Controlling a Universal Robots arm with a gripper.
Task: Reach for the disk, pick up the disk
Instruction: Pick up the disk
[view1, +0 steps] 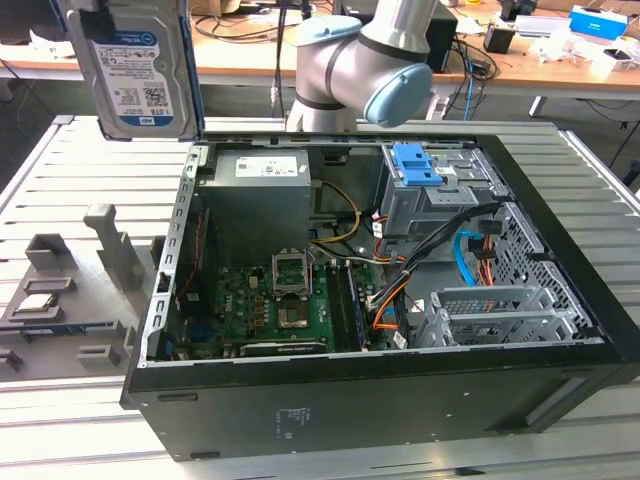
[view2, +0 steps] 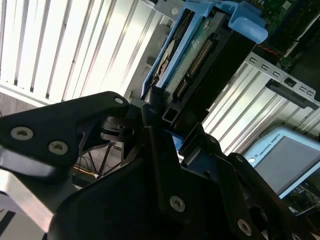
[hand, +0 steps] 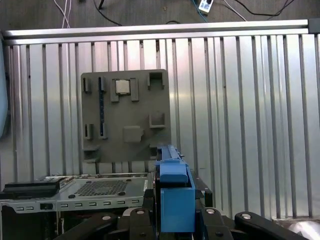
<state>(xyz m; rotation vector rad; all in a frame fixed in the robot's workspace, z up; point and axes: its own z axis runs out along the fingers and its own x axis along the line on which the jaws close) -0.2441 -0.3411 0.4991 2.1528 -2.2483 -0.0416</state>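
Note:
The disk (view1: 135, 65) hangs upright in the air above the slatted table, at the exterior view's upper left, its white-and-blue label facing the camera. In the second wrist view my gripper (view2: 160, 107) is shut on the disk (view2: 200, 55), the black fingers (view2: 100, 107) clamping its edge, with the blue rail bracket (view2: 245, 22) at the far end. The first wrist view looks down along the disk's blue rail (hand: 174, 190), which sits between the gripper's black links (hand: 172, 215).
The open computer case (view1: 560, 400) lies on the slatted metal table (view1: 80, 170), with a drive cage and its blue latch (view1: 415, 165) at the back. A grey fixture plate (hand: 125, 120) with small parts lies beside the case. The arm (view1: 370, 60) reaches over the case's rear.

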